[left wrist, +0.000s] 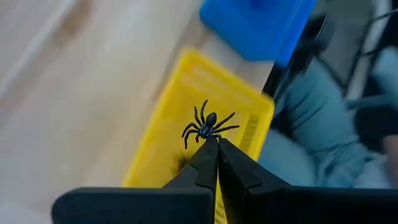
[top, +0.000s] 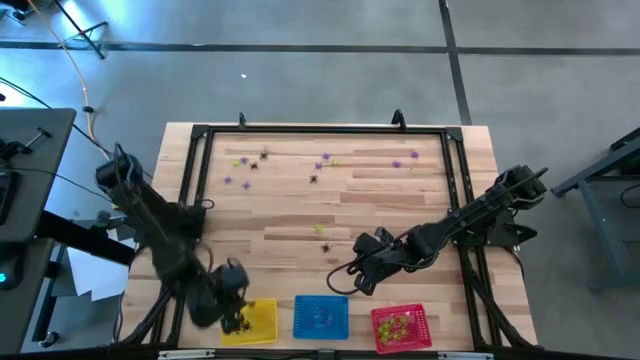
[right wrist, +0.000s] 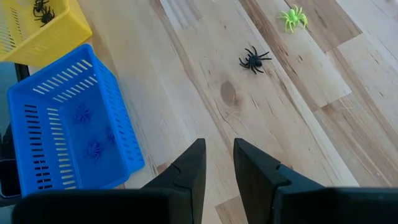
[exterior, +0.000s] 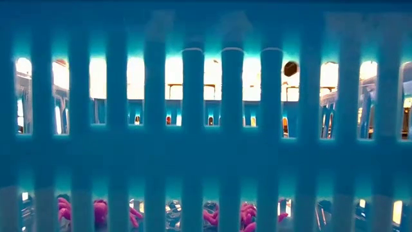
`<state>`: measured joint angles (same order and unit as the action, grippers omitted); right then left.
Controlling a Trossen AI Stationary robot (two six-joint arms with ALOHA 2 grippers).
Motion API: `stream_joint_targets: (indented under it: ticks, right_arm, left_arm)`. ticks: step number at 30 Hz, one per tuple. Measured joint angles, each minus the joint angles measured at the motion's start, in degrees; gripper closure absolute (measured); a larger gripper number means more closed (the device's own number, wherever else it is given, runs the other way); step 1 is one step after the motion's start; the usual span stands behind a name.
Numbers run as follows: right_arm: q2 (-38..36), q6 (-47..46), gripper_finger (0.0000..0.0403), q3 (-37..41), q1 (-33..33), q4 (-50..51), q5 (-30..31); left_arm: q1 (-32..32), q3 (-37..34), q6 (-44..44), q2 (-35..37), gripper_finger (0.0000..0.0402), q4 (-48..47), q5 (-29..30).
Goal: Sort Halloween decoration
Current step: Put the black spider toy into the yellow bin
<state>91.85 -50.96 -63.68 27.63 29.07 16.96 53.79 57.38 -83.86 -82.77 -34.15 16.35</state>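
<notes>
The left gripper [left wrist: 217,142] hangs over the yellow basket [top: 256,320] at the bench's [top: 300,205] near edge, its jaws closed on a black spider [left wrist: 208,124] pinched at the very tips; in the left wrist view the spider sits above the basket's open mouth; more black spiders [right wrist: 42,10] lie inside that basket. The right gripper [right wrist: 217,163] hovers low over bare wood just beyond the blue basket [right wrist: 68,124], its jaws parted with nothing between them; purple spiders [right wrist: 93,148] rest on the blue basket's floor. Ahead of the right gripper a loose black spider [right wrist: 254,60] lies on the bench, with a yellow-green spider [right wrist: 292,17] a little farther on, the two apart. The red basket [top: 401,327] stands at the right end of the row and holds yellow-green spiders [top: 397,325]. Near the far rail a scatter of purple, black and yellow-green spiders [top: 320,168] remains on the wood. The low view looks through the blue basket's slats [exterior: 193,96].
</notes>
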Motion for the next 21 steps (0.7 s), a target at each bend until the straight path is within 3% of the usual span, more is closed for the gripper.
stream_joint_targets:
  ticks: [4, 9, 21]
  right_arm:
    - [0.0, 0.0, 0.0324, 0.0, 0.0, -0.1, 0.0]
    - [0.0, 0.0, 0.0324, 0.0, 0.0, -0.2, 0.0]
    - [0.0, 0.0, 0.0324, 0.0, 0.0, -0.2, 0.0]
  left_arm:
    - [3.0, 8.1, -3.0, -7.6, 0.0401, -8.2, -2.5]
    - [4.3, 13.7, -4.6, -12.6, 0.0401, -11.3, -2.4]
    - [3.6, 14.7, -3.5, -13.2, 0.0382, -15.1, -2.2]
